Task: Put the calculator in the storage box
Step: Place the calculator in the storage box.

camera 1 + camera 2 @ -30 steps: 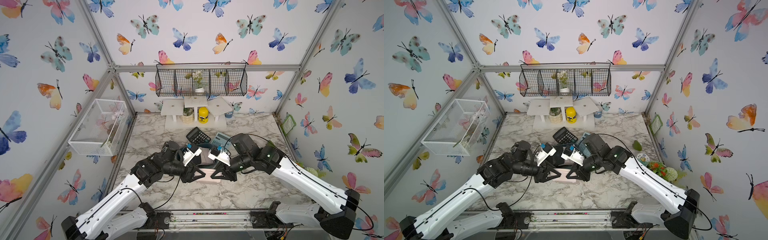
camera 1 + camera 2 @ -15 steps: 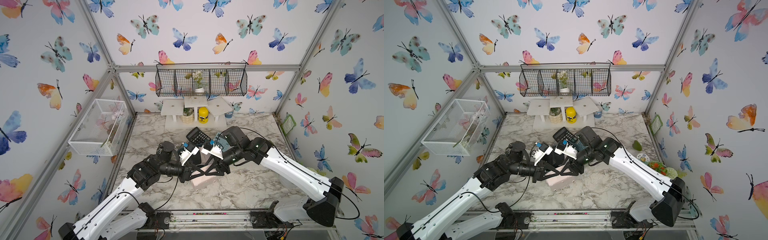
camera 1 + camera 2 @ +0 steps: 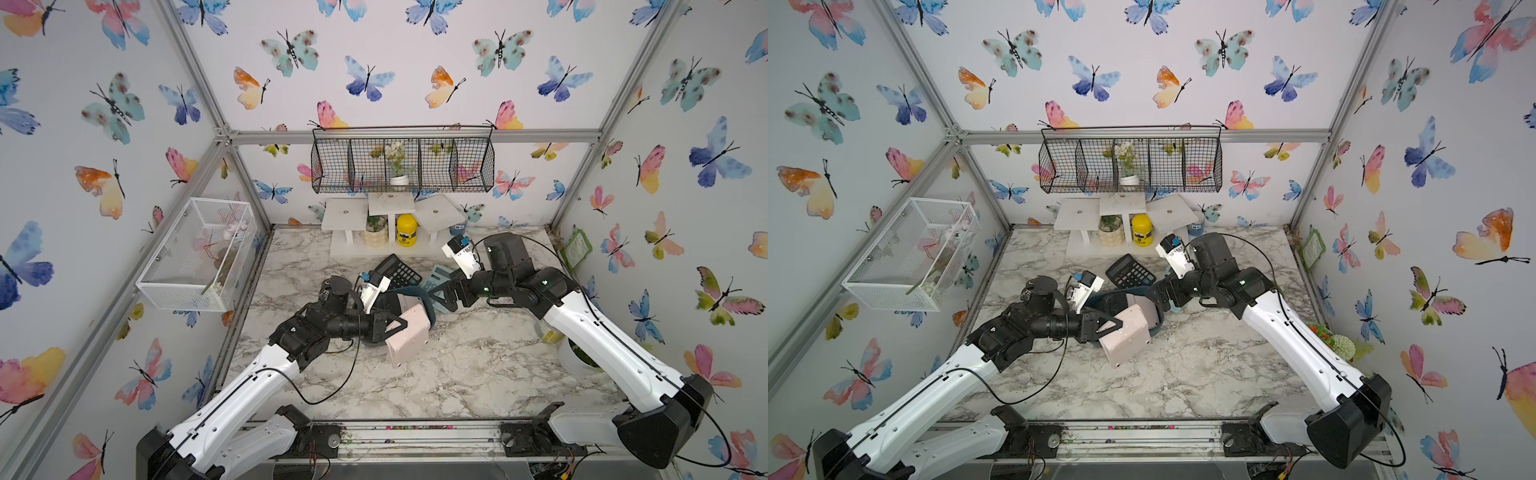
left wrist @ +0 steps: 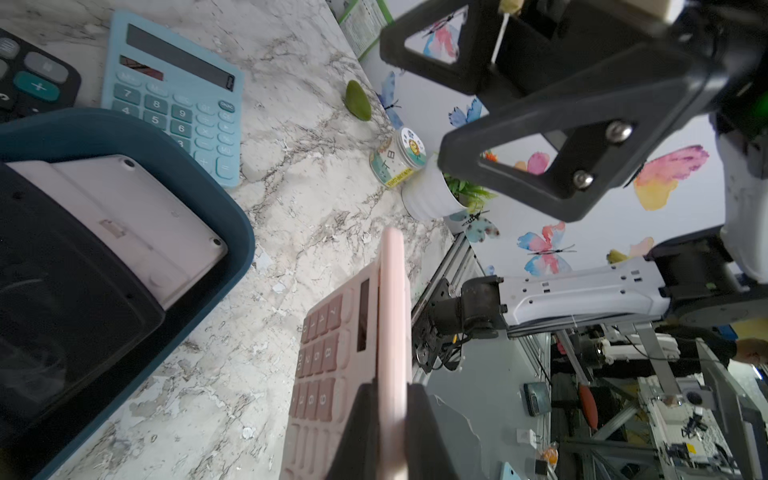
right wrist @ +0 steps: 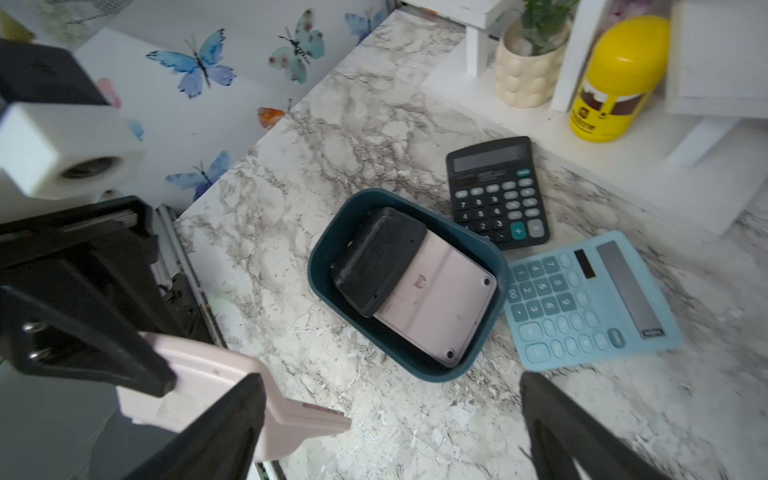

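As the task stands now: partly done, by my judgement; one calculator is in the air and not yet in the box.
Worktop: the white-grey marbled worktop (image 3: 478, 374) carries the box and two loose calculators.
Box: the shallow dark teal-blue plastic storage box (image 5: 324, 270) with rounded corners stands mid-worktop. A pink plastic calculator (image 5: 440, 299) lies in it back up, and a black plastic body (image 5: 378, 257), seemingly another calculator, lies back up across it.
Task's calculator: the flat pale pink calculator (image 3: 407, 336) hangs tilted above the worktop, just beside the box on the robot's side, outside the rim.
Others outside: a light blue calculator (image 5: 582, 299) and a black calculator with grey keys (image 5: 496, 195) lie face up close to the rim; whether they touch it I cannot tell.
Left fingers (image 4: 357, 432): pressed narrow on the edge of the pale pink calculator.
Right fingers (image 5: 208, 436): spread wide, holding nothing, near the light blue calculator.
Left to do: carry it over the rim, lower it, release. The box floor looks nearly full, so it probably must rest on the others.
Change, right arm: a second ago its fingers were narrow at the pale pink calculator; now they are wide and drawn back.
Change, calculator: it stays at about the same place, now held by the left fingers alone.
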